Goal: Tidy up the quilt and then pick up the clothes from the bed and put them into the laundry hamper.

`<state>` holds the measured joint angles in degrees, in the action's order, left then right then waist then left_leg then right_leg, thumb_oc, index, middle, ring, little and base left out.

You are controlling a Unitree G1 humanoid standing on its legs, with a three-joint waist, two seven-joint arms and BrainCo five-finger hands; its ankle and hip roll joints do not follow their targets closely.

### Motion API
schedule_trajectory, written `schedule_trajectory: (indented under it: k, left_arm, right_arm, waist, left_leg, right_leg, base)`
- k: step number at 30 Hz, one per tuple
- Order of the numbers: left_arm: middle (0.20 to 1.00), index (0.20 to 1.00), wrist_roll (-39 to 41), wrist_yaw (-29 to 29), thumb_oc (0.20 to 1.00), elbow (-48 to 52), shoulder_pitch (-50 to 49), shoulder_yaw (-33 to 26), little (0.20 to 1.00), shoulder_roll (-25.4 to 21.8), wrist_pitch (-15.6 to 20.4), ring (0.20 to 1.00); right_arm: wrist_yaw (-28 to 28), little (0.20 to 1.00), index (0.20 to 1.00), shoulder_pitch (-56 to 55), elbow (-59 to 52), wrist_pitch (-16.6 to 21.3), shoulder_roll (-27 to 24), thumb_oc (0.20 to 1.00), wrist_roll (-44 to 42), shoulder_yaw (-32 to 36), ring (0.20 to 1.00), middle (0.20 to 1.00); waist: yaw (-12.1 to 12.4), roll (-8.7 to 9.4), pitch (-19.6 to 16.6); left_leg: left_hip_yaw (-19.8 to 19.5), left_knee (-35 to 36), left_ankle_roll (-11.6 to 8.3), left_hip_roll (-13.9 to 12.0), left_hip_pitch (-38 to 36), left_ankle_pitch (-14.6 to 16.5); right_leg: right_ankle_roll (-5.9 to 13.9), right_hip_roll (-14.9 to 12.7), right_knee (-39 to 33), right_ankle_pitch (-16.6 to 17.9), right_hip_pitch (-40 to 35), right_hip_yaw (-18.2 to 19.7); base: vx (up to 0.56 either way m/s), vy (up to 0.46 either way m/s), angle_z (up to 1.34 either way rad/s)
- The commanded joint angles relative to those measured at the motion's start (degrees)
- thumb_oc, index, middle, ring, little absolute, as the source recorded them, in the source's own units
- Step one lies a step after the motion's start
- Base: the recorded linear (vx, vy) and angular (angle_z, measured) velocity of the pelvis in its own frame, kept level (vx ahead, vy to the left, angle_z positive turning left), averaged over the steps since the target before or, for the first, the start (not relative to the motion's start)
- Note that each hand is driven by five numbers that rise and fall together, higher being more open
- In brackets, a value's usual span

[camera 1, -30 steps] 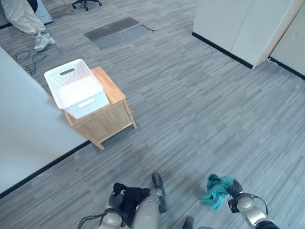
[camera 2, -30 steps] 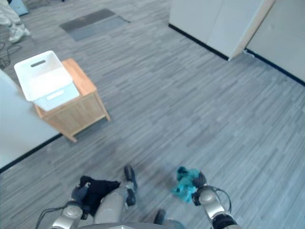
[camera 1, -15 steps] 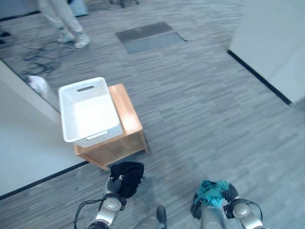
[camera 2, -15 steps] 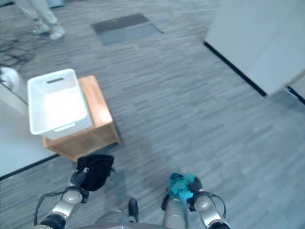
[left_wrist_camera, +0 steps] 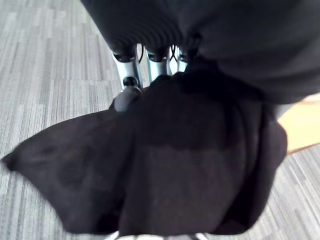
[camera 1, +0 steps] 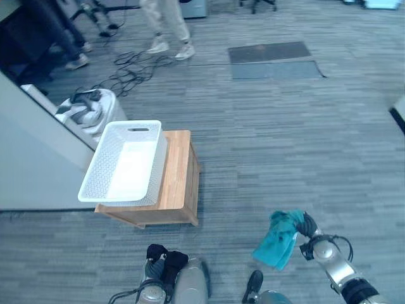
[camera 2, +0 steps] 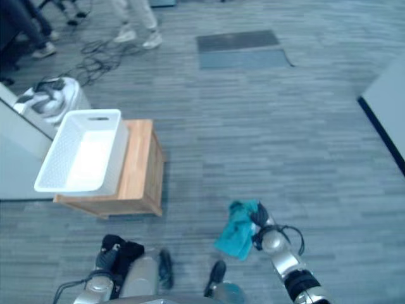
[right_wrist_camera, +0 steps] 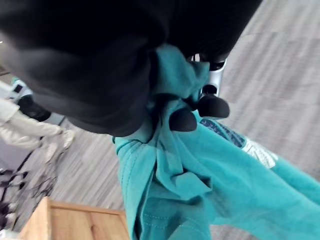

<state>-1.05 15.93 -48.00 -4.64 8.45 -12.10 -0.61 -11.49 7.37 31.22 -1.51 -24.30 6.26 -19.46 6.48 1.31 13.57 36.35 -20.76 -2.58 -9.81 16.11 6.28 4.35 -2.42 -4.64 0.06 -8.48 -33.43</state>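
Floor (camera 1: 266, 158): grey plank flooring.
Hamper (camera 1: 124, 163): white laundry hamper on a wooden side table (camera 1: 180, 183).
Left hand (camera 2: 107, 258): low, fingers curled round black garment (left_wrist_camera: 165, 170).
Right hand (camera 1: 308, 226): clutching teal garment (camera 1: 276, 239), which hangs below.

No lettering, label, number or sign can be read anywhere in the room; pale markings on the teal garment (right_wrist_camera: 220, 165) are too blurred and crumpled to make out.
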Motion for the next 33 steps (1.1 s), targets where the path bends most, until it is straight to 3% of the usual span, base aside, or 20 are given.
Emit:
schedule_trajectory:
  k: [1,2,3,4,5,6,8,10,11,12,13,16,18,19,21,23,26,28,31,33]
  left_arm:
    - [0.2,0.2,-1.3,0.0,0.2,1.4,1.4,1.4,0.2,-2.7,0.6,0.2]
    - [0.2,0.2,-0.5,0.0,0.2,1.7,0.6,0.9,0.2,-2.7,0.8,0.2]
    - [0.2,0.2,-0.5,0.0,0.2,1.8,0.5,0.9,0.2,-2.7,0.7,0.2]
    - [0.2,0.2,-0.3,-0.1,0.2,1.2,0.4,0.8,0.2,-2.7,0.6,0.2]
    - [0.2,0.2,-0.1,0.6,0.2,1.5,0.0,0.6,0.2,-3.4,0.4,0.2]
    - [0.2,0.2,0.1,1.0,0.2,1.1,0.3,0.1,0.2,-3.6,0.6,0.2]
    - [0.2,0.2,0.1,1.4,0.2,1.2,1.1,0.5,0.2,-3.9,1.2,0.2]
    - [0.2,0.2,-0.7,1.1,0.2,1.0,2.2,1.5,0.2,-3.9,1.5,0.2]
    - [0.2,0.2,-1.3,0.9,0.2,0.2,2.8,1.9,0.2,-3.9,1.5,0.2]
    - [0.2,0.2,-1.3,1.0,0.2,0.2,2.9,2.0,0.2,-3.9,1.5,0.2]
    - [0.2,0.2,-2.2,0.7,0.2,-0.4,3.1,1.8,0.2,-4.0,1.4,0.2]
    - [0.2,0.2,-2.8,1.2,0.2,-1.8,2.2,0.6,0.2,-5.2,1.4,0.2]
    - [0.2,0.2,-2.4,0.8,0.2,-2.0,1.9,0.2,0.2,-5.3,1.4,0.2]
    - [0.2,0.2,-2.0,0.7,0.2,-1.5,0.3,-1.0,0.2,-5.5,1.9,0.2]
    - [0.2,0.2,-2.2,0.7,0.2,-1.4,0.0,-1.1,0.2,-5.3,2.0,0.2]
    - [0.2,0.2,-2.5,0.3,0.2,-0.3,-0.9,-1.3,0.2,-5.6,1.7,0.2]
    - [0.2,0.2,-2.3,0.1,0.2,-0.3,-1.1,-1.6,0.2,-5.7,1.5,0.2]
    - [0.2,0.2,-2.1,-0.1,0.2,-0.6,-1.1,-1.4,0.2,-6.2,0.7,0.2]
    - [0.2,0.2,-2.3,-0.7,0.2,-3.0,-1.3,-1.2,0.2,-6.5,0.3,0.2]
    - [0.2,0.2,-2.1,-0.9,0.2,-3.7,-1.6,-0.8,0.2,-7.1,-0.1,0.2]
  right_arm:
    - [-1.1,0.2,0.2,0.6,-7.5,4.6,-2.1,0.2,2.5,3.8,0.2,0.2]
    - [-0.8,0.2,0.2,0.7,-7.8,4.8,-2.1,0.2,3.5,3.9,0.2,0.2]
    - [-0.8,0.2,0.2,0.7,-7.8,4.8,-2.1,0.2,3.5,3.9,0.2,0.2]
    - [-0.5,0.2,0.2,0.8,-8.0,4.7,-1.8,0.2,3.9,4.1,0.2,0.2]
    - [0.3,0.2,0.2,1.5,-10.6,4.3,-1.7,0.2,5.6,3.4,0.2,0.2]
    - [0.6,0.2,0.2,1.8,-11.2,4.6,-2.0,0.2,5.9,3.1,0.2,0.2]
    - [0.7,0.2,0.2,1.6,-13.7,5.0,-3.2,0.2,6.0,3.4,0.2,0.2]
    - [0.6,0.2,0.2,-0.9,-16.1,5.1,-4.1,0.2,4.8,6.0,0.2,0.2]
    - [-0.1,0.2,0.2,-2.0,-17.2,5.2,-4.5,0.2,4.5,7.5,0.2,0.2]
    - [-0.1,0.2,0.2,-2.0,-17.3,5.2,-4.6,0.2,4.5,7.6,0.2,0.2]
    - [-0.3,0.2,0.2,-4.2,-19.2,4.9,-5.1,0.2,3.8,10.2,0.2,0.2]
    - [-1.1,0.2,0.2,-2.6,-20.9,5.2,-6.0,0.2,4.6,10.3,0.2,0.2]
    - [-0.8,0.2,0.2,-2.1,-22.1,5.4,-6.5,0.2,5.0,10.4,0.2,0.2]
    - [-1.5,0.2,0.2,-0.9,-23.3,6.9,-8.2,0.2,4.4,12.7,0.2,0.2]
    - [-2.0,0.2,0.2,-0.3,-23.7,7.2,-8.6,0.2,4.1,13.4,0.2,0.2]
    - [-3.4,0.2,0.2,3.4,-24.8,6.6,-11.4,0.2,4.0,15.2,0.2,0.2]
    - [-3.9,0.2,0.2,5.0,-24.9,6.1,-12.5,0.2,4.0,15.5,0.2,0.2]
    - [-5.2,0.2,0.2,8.5,-25.5,5.4,-16.3,0.2,4.1,17.2,0.2,0.2]
    - [-6.0,0.2,0.2,12.1,-25.5,5.0,-17.6,0.2,4.4,17.2,0.2,0.2]
    - [-5.9,0.2,0.2,17.0,-26.4,4.7,-18.6,0.2,4.2,15.2,0.2,0.2]
  waist:
    - [1.1,-0.51,-2.8]
    - [1.3,-0.33,-2.7]
    - [1.0,-0.2,-2.7]
    - [0.9,-0.25,-2.2]
    - [-0.8,-0.89,-0.4]
    - [-0.9,-0.88,-0.3]
    - [-1.6,-0.04,0.2]
    - [-4.1,0.24,-0.2]
    - [-4.7,0.5,-0.5]
    - [-4.8,0.45,-0.6]
    - [-6.0,0.75,-0.9]
    - [-5.6,1.84,-0.1]
    - [-5.8,2.34,0.0]
    - [-5.2,2.13,-0.6]
    - [-5.4,2.19,-0.8]
    - [-5.0,2.49,-1.8]
    - [-4.6,2.47,-2.2]
    - [-4.1,1.91,-2.9]
    - [-4.0,1.89,-3.6]
    - [-4.5,2.05,-3.3]
  left_leg:
    - [2.5,12.2,2.71,2.4,-10.8,-1.9]
    - [-0.4,14.3,4.41,5.3,-12.5,-0.3]
    - [-0.6,14.8,4.74,5.9,-12.6,-0.4]
    - [-0.8,15.6,5.54,6.4,-14.2,0.7]
    - [-6.2,18.2,7.15,7.3,-17.4,0.9]
    - [-8.1,19.6,6.91,7.4,-18.2,0.4]
    - [-13.8,20.1,5.66,7.5,-18.4,-0.6]
    - [-19.8,21.0,3.42,6.8,-18.3,-1.6]
    - [-23.1,21.1,2.71,7.0,-18.8,-1.1]
    - [-23.2,21.1,2.69,7.0,-18.6,-1.2]
    - [-29.8,21.5,1.28,6.8,-20.4,-0.1]
    - [-33.5,17.5,0.74,5.9,-22.2,2.7]
    - [-34.9,15.3,0.4,6.3,-22.0,3.9]
    - [-34.8,12.1,-1.12,5.6,-21.8,3.6]
    - [-32.7,10.5,-1.52,4.5,-20.8,2.3]
    - [-23.0,9.3,-1.14,2.2,-16.5,1.0]
    - [-21.3,10.2,-0.87,3.3,-15.1,0.5]
    - [-15.7,15.7,-0.92,3.8,-14.6,-2.3]
    - [-17.2,20.5,-0.31,4.8,-17.0,-3.3]
    - [-17.1,24.5,0.49,5.1,-20.3,-4.2]
  right_leg:
    - [4.03,-6.8,12.5,-7.7,-2.3,-1.4]
    - [6.23,-9.3,21.2,-4.4,-0.5,-2.6]
    - [6.59,-10.0,22.0,-4.6,-0.3,-2.8]
    - [8.95,-12.3,28.8,0.1,1.2,-3.8]
    - [10.29,-15.9,42.1,4.3,8.5,2.6]
    - [9.85,-16.2,42.3,2.7,11.2,5.9]
    - [8.15,-14.3,33.6,-0.7,12.8,10.9]
    - [6.08,-10.1,17.8,-3.4,12.7,17.7]
    - [6.1,-9.0,11.9,-3.0,12.5,21.2]
    - [6.05,-9.0,11.4,-2.8,12.4,21.0]
    - [6.91,-8.5,7.0,-1.1,13.8,28.0]
    - [7.7,-8.9,12.3,1.7,16.6,28.2]
    - [7.05,-8.6,11.4,0.3,15.2,27.3]
    - [6.2,-8.5,9.2,-0.6,11.7,23.4]
    - [5.99,-8.8,7.8,-0.7,9.7,21.3]
    - [5.7,-9.3,3.1,-0.9,5.1,15.3]
    - [5.54,-8.9,2.4,-1.1,4.2,14.8]
    - [4.9,-7.7,4.8,-2.9,4.1,12.6]
    - [4.92,-7.7,10.2,-4.2,5.1,11.6]
    - [7.09,-8.7,19.7,-1.4,8.4,12.8]
  base:
    - [0.43,0.134,1.26]
    - [0.44,0.156,1.34]
    - [0.31,0.11,1.04]
    - [0.35,0.078,1.48]
    - [0.43,0.016,1.74]
    - [0.4,-0.075,1.93]
    - [0.27,-0.309,2.1]
    - [0.32,-0.424,2.29]
    - [0.31,-0.244,2.43]
    - [0.47,-0.403,2.87]
    - [0.43,-0.37,2.53]
    - [0.31,-0.312,2.1]
    - [0.31,-0.309,0.98]
    - [0.29,-0.288,0.52]
    - [0.17,-0.21,0.99]
    - [0.13,-0.195,1.21]
    - [0.05,-0.048,0.82]
    - [0.15,0.02,0.02]
    - [0.15,0.063,0.29]
    - [0.14,0.073,0.27]
